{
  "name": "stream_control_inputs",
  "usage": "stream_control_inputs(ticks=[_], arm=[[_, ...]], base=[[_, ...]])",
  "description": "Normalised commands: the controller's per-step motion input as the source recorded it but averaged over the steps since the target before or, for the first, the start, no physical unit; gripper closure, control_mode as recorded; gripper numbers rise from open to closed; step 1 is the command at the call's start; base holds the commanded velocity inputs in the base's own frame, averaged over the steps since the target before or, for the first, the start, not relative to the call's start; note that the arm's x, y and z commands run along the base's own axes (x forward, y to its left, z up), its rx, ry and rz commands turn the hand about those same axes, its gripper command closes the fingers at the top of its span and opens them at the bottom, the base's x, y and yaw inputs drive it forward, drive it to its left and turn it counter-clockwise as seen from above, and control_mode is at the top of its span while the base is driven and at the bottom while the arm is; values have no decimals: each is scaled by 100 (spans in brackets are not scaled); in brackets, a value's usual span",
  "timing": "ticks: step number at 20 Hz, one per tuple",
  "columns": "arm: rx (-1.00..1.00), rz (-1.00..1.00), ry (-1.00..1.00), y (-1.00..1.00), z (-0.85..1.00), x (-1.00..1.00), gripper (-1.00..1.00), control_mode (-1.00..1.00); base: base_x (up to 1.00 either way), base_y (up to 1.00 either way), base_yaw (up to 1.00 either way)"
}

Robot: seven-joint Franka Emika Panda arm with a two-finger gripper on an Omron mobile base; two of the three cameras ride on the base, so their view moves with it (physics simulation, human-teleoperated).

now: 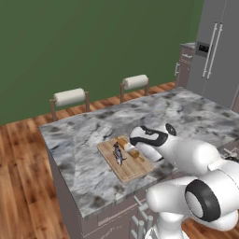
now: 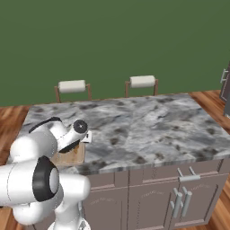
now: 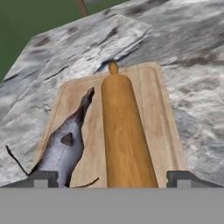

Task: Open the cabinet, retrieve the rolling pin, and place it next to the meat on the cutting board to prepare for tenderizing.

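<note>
The grey marbled stone counter [image 1: 186, 112] carries the flat light tan wooden cutting board [image 3: 155, 96], directly below the hand [image 3: 113, 179]. On the board, between the hand's fingers [image 3: 41, 178], lies the light orange-brown wooden rolling pin [image 3: 124, 135], free of both. Its fingers stand wide apart, holding nothing. Just beside the pin lies the small dark grey meat [image 3: 65, 140]. A careless lift could nudge the round pin, and it may roll onto the meat.

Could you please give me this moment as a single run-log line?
hand: open, over board | rolling pin: lying on cutting board, released | meat: beside pin on board | step: placement looks done
</note>
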Motion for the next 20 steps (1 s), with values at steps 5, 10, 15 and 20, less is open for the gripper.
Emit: stream_control_inputs(ticks=[5, 10, 15, 20], arm=[[0, 0, 0, 0, 60, 0, -100, -100], [0, 0, 0, 0, 63, 0, -100, -100], [-1, 0, 0, -1, 61, 0, -100, -100], [-1, 0, 0, -1, 65, -2, -100, -100]], base=[[0, 0, 0], [0, 0, 0], [0, 0, 0], [0, 0, 0]])
